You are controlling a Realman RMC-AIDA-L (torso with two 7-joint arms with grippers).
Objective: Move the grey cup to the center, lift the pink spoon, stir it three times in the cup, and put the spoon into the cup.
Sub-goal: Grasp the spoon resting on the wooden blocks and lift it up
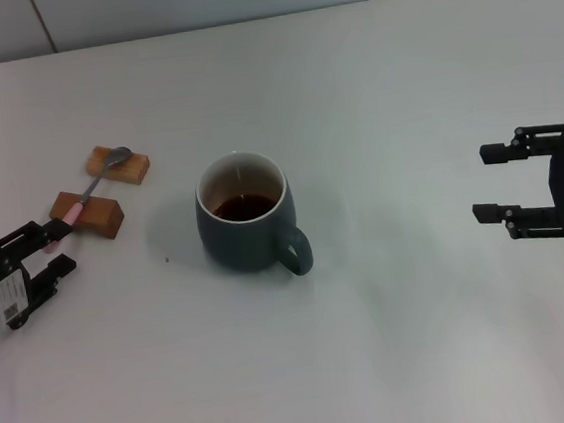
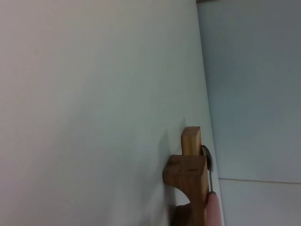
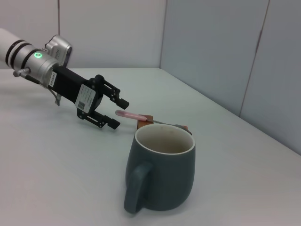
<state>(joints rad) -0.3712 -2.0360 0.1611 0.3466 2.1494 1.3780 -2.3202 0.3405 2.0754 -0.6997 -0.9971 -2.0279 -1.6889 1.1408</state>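
White bench [image 1: 377, 162]: left hand [image 1: 54, 249], fingers apart, nears the light, slippery pink spoon [image 1: 88, 193]; grip its handle. Right hand [image 1: 493, 182] waits open.

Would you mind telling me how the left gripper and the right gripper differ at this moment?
The left gripper sits low by the pale pink-handled metal spoon, its open fingers at the handle's tip; the right gripper hangs far from it, right of the dark blue-grey ceramic cup. The left shows a white label; the right shows none. Both are black, open and holding nothing.

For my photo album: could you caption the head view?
Left gripper open at the pink spoon, grey cup centred.
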